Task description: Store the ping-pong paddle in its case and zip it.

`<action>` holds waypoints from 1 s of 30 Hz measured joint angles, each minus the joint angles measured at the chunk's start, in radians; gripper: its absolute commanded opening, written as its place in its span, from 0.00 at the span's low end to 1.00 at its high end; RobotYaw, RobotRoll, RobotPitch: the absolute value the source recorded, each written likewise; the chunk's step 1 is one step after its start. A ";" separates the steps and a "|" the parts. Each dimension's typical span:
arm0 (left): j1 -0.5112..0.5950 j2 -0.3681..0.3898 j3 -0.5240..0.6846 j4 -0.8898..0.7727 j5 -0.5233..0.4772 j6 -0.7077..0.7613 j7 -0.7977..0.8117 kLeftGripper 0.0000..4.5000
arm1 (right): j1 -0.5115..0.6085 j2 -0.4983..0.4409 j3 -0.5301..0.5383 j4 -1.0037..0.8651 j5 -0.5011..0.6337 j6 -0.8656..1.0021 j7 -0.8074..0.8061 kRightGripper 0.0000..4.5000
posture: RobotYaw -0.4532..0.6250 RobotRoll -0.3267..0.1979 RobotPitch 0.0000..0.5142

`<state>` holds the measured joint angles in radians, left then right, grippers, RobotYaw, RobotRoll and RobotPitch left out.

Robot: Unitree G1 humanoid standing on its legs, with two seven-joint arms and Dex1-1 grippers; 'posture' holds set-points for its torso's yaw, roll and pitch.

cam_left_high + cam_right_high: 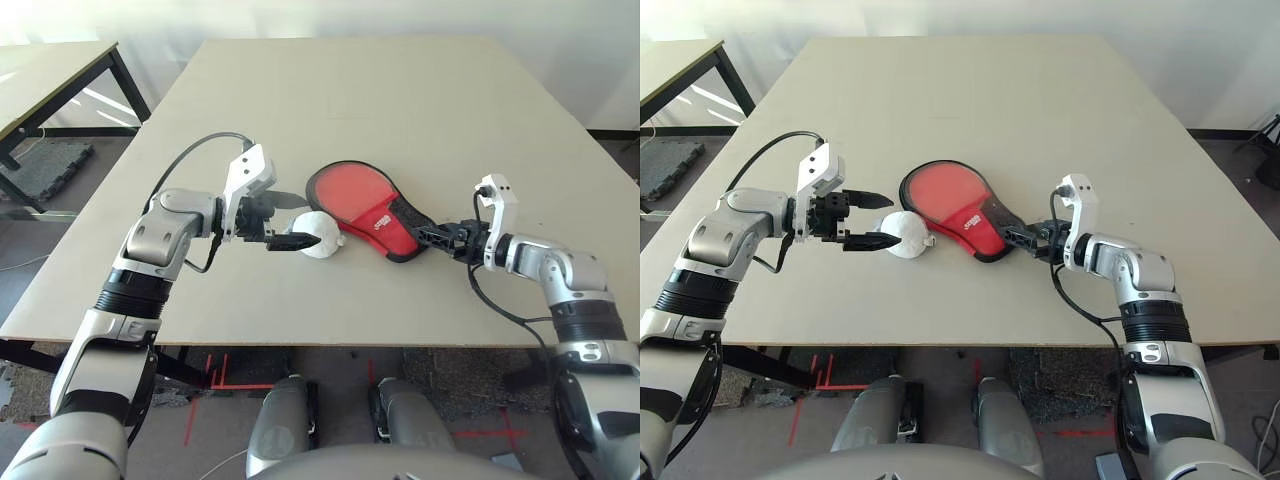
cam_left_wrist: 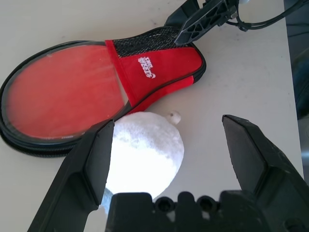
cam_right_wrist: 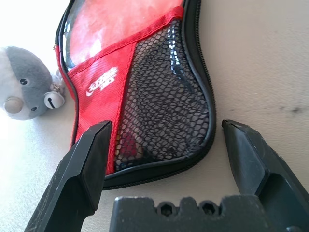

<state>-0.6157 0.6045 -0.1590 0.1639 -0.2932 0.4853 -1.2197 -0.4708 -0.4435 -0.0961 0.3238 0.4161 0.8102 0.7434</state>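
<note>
The silver forearms [image 1: 85,345] are cropped; left gripper [image 2: 169,119] and right gripper [image 3: 166,122] are held open, the case [image 1: 358,192] being partly hidden by the latter.

Eye cameras: side by side on robot's head, above bench's [image 1: 420,310] near edge, facing forward and down; most of benchtop shared. Wrist cameras: just behind each claw's fingers, close over bench, facing down; both share red-and-black paddle case [image 2: 63,92] and round plush toy [image 2: 145,150].
</note>
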 measured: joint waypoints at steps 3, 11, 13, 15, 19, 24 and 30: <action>0.000 0.000 0.000 0.000 0.000 0.000 0.000 1.00 | 0.000 0.008 0.004 -0.005 0.000 0.002 0.000 1.00 | 0.50 0.62 0.10; 0.000 -0.002 0.000 0.000 0.000 0.000 0.001 1.00 | -0.001 0.028 0.003 -0.003 0.000 0.033 -0.012 0.52 | 0.50 0.62 0.10; 0.000 -0.002 0.000 0.000 0.000 0.000 0.001 1.00 | -0.001 0.032 0.004 0.000 0.000 0.040 -0.015 0.37 | 0.50 0.62 0.10; 0.000 -0.002 0.000 0.000 0.000 0.000 0.001 1.00 | -0.001 0.034 0.004 0.006 -0.004 0.040 -0.022 0.19 | 0.50 0.62 0.09; 0.000 -0.002 0.000 0.000 0.000 0.000 0.001 1.00 | -0.001 0.035 0.003 0.018 -0.009 0.030 -0.025 0.01 | 0.50 0.62 0.09; 0.003 -0.002 0.000 0.000 0.000 0.000 0.002 1.00 | 0.023 0.035 0.002 0.003 -0.007 0.025 -0.025 0.01 | 0.51 0.62 0.09; 0.015 0.002 0.000 0.000 0.000 -0.001 0.010 1.00 | 0.111 0.012 -0.011 -0.112 0.024 0.062 -0.025 0.01 | 0.50 0.62 0.11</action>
<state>-0.6005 0.6064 -0.1591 0.1638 -0.2929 0.4847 -1.2095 -0.3603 -0.4316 -0.1071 0.2119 0.4399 0.8725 0.7180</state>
